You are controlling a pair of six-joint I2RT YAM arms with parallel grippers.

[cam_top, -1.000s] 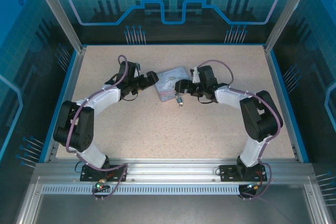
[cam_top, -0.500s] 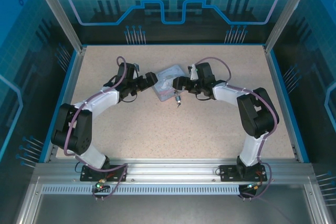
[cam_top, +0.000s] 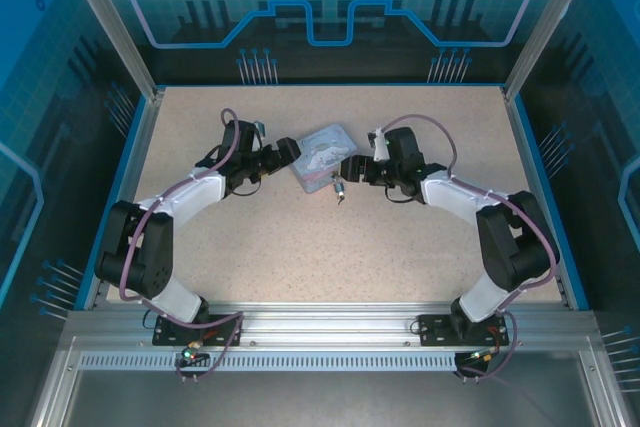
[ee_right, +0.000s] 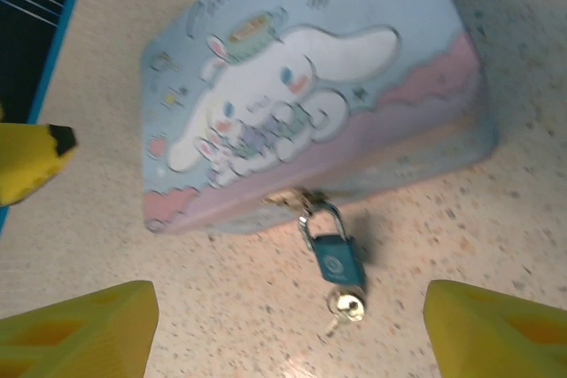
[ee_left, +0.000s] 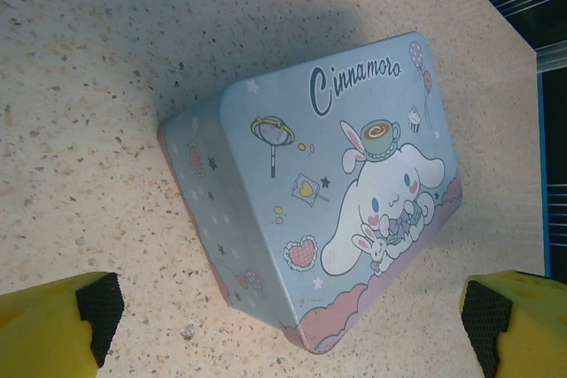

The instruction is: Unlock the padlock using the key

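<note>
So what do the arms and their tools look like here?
The left arm and right arm have white links, bulky black joints and a looping mauve cable. The left tool and right tool are black, with yellow fingers and dark textured pads.

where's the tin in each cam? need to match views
Top external: tin mid-table, toward the far side.
Left wrist: tin centre frame, lid print facing the camera.
Right wrist: tin across the upper half, padlock hanging at its near side.
Shared landmark: blue table rim, along the far edge in top external, at the right edge in left wrist, top-left in right wrist.
</note>
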